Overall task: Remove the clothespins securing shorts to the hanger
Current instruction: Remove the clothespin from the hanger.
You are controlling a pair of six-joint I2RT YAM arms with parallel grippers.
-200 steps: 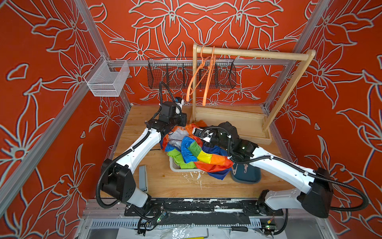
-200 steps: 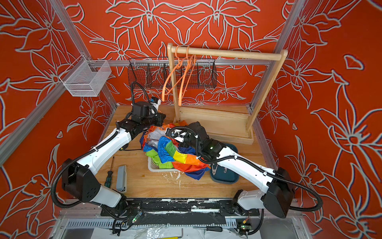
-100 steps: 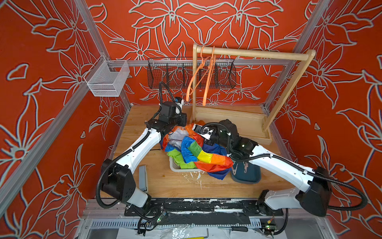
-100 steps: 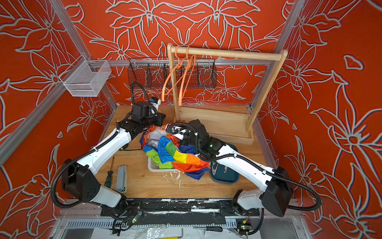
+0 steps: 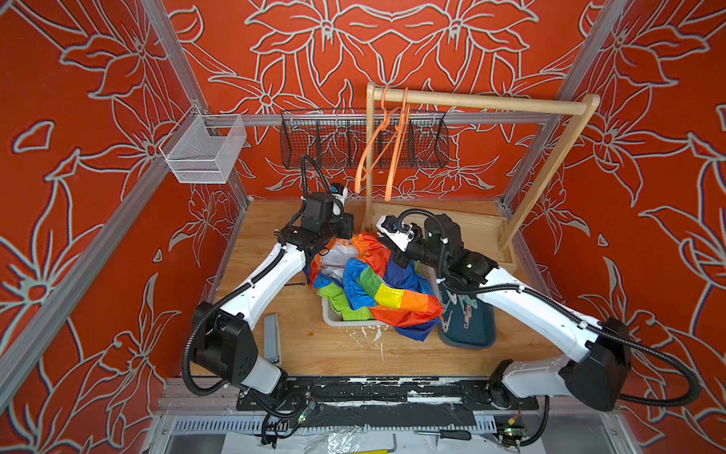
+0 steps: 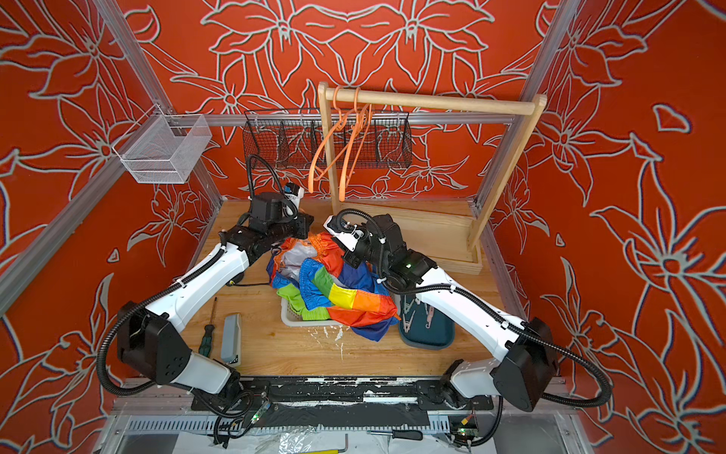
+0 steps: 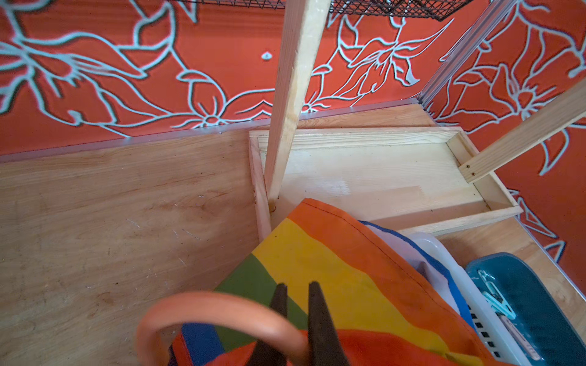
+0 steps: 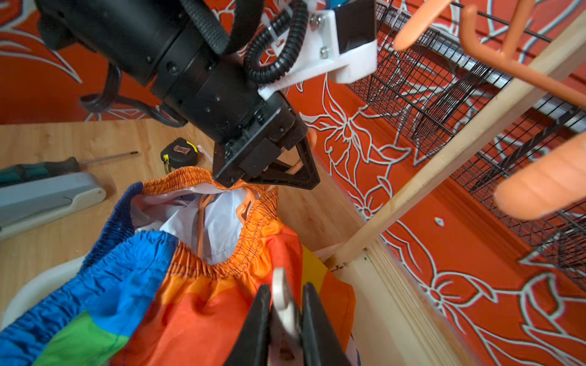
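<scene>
The right claw [image 8: 286,286] is pressed together on a pale clothespin [image 8: 283,304], pinching it by its flat sides. The peg stands against the orange panel of the rainbow shorts [image 5: 377,283], just under their gathered waistband. The black fingers hide whether its mouth is biting cloth. The left claw [image 7: 297,290] is closed on the hook of the orange hanger [image 7: 222,307] that runs inside that waistband, holding it above the bench [image 5: 275,220]. The shorts trail down into a white basket [image 5: 334,319], over some lime green fabric [image 5: 345,310]. The peg is probably very light, made of hard smooth plastic with a spring. It likely needs a firm squeeze on its tail ends rather than its mouth, and could twist or pop out of a grip that is off-centre. The shorts look like thin, slick, limp cloth with an elastic top. They would give no resistance and may sag or slide off the thin, stiff hanger once the peg lets go, so the hold on the hook looks like the right anchor. More clothespins [image 5: 459,308] lie in a teal tray [image 5: 471,334] just beside the basket. In the right wrist view a tape measure [image 8: 179,153] shows a small label too blurred to read. No other writing or brand is legible anywhere.
</scene>
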